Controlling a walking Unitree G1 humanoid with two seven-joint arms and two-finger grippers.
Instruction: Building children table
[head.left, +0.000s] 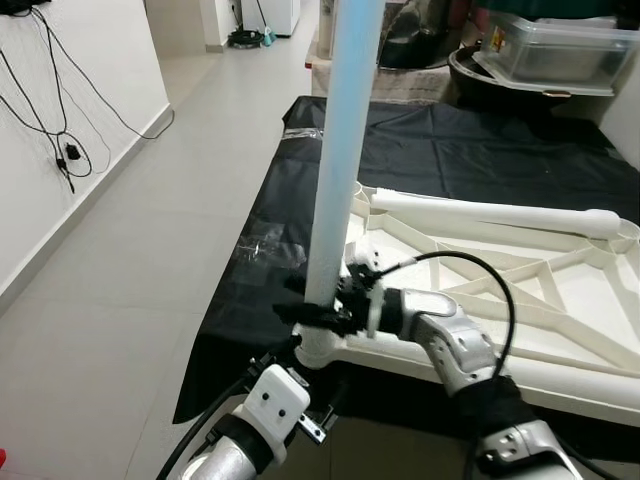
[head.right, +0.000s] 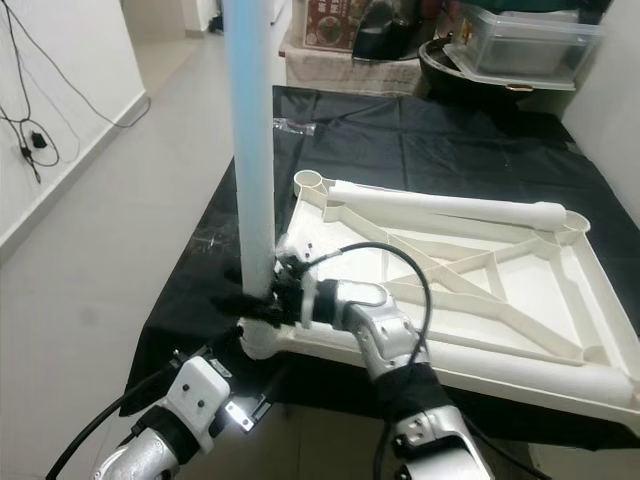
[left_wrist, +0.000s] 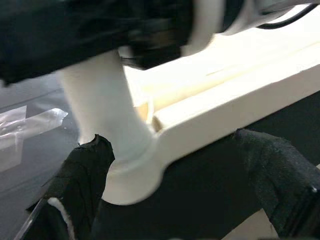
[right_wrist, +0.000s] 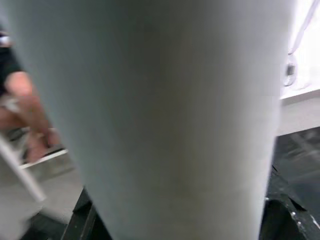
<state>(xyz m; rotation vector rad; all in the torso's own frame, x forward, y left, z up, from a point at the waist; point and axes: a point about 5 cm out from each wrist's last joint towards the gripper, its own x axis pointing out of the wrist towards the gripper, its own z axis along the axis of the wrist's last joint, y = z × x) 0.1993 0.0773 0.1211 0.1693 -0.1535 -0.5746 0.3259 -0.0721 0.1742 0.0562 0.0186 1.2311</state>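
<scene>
The tabletop (head.right: 520, 300) lies upside down on a black sheet (head.left: 480, 150), with one leg (head.left: 335, 180) standing upright in its near corner socket. The right gripper (head.left: 318, 312) clamps that leg just above the socket. The left gripper (left_wrist: 175, 190) sits spread wide below the same corner, its fingers (left_wrist: 82, 172) either side of the socket.

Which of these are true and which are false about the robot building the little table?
1. The tabletop lies upside down on a black sheet. True.
2. One table leg stands upright in a corner socket. True.
3. The right gripper is far from that leg. False: it is shut on the upright leg just above the socket.
4. A second leg lies flat across the tabletop. True.
5. The left gripper is shut tight. False: its fingers are spread open below the corner socket.
</scene>
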